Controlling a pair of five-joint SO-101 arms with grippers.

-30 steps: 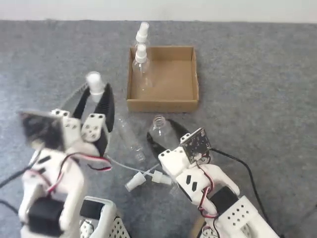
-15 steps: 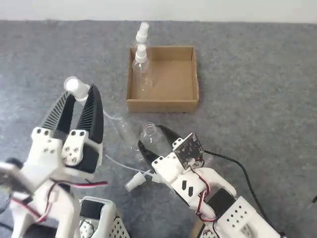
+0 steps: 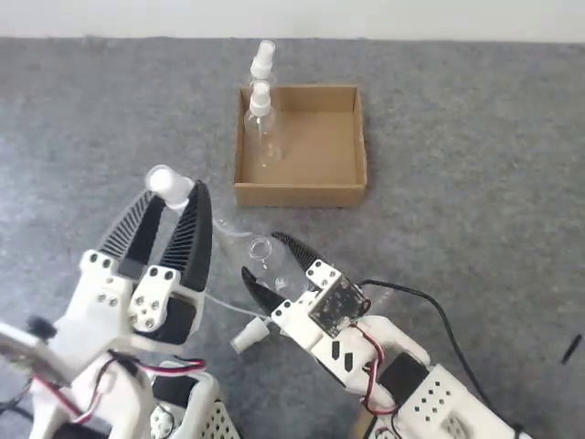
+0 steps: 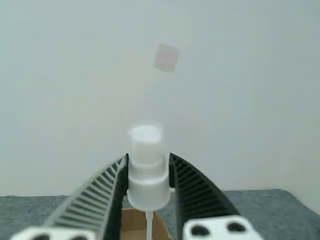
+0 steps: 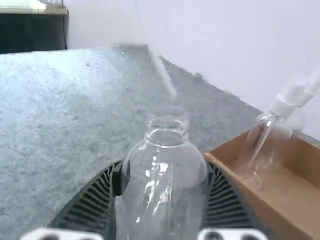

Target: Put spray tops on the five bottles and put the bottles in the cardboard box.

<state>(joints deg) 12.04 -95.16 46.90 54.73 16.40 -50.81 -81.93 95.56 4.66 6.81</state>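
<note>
My left gripper (image 3: pixel 172 194) is shut on a white spray top (image 3: pixel 167 180), held upright above the grey mat; its thin dip tube hangs down between the fingers (image 4: pixel 112 180). In the left wrist view the spray top (image 4: pixel 147 170) sits clamped between the jaws of the left gripper (image 4: pixel 147 167). My right gripper (image 3: pixel 261 263) is shut on a clear open-necked bottle (image 3: pixel 260 251), just right of the left gripper. From the right wrist, the bottle (image 5: pixel 165 185) stands upright in the right gripper (image 5: pixel 165 175), and the blurred dip tube (image 5: pixel 162 75) hangs above its neck. The cardboard box (image 3: pixel 302 194) holds two capped bottles (image 3: pixel 262 128).
A second capped bottle (image 3: pixel 263 59) stands in the box's far left corner. A bare clear bottle (image 3: pixel 224 230) lies on the mat between the arms. Loose spray tops (image 3: pixel 251 334) lie near the right gripper. The mat to the right of the box is open.
The left gripper swung left with the spray top, then came back toward the bottle. The right gripper carried the open bottle left and nearer, toward the left gripper.
</note>
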